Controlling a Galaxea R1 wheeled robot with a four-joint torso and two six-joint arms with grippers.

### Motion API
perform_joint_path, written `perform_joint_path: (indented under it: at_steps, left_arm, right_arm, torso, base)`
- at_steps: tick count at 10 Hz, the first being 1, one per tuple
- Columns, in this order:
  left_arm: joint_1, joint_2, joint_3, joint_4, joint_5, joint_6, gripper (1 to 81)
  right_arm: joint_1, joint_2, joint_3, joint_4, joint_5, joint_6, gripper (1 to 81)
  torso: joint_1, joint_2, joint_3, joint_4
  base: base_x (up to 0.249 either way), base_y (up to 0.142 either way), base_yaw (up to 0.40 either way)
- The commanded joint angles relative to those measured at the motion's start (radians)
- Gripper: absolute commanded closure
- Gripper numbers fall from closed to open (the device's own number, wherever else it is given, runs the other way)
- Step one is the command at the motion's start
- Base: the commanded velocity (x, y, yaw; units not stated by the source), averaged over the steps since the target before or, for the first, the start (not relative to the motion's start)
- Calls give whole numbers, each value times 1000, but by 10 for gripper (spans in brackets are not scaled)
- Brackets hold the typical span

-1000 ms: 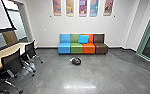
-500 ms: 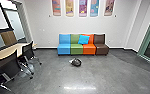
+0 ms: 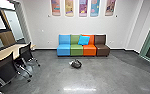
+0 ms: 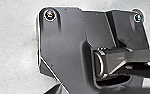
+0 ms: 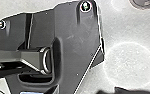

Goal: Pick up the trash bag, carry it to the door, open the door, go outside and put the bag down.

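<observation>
Bag (image 3: 76, 64) is lying ahead at 12 o'clock, details unclear. Near chair (image 3: 3, 67), 10 o'clock, is being cut off. Hands: empty.

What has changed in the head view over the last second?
The robot has moved slightly closer to the sofa, so the chairs sit nearer the view's left edge. Nothing visibly grasped or released. The bag still lies on the floor, the blue cushion on the sofa.
</observation>
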Motion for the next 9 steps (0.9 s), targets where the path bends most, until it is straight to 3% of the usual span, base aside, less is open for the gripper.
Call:
perform_joint_path:
  at_steps: [1,9]
  left_arm:
    - [-39,-8,2,-6,56,0,10]
    - [-39,4,2,-6,56,0,10]
  right_arm:
    - [43,5,-51,-1,-78,1,10]
    - [41,13,-26,-4,-77,-3,10]
  torso:
    - [0,0,0,0]
    - [0,0,0,0]
  base:
    - [191,0,0]
    - [191,0,0]
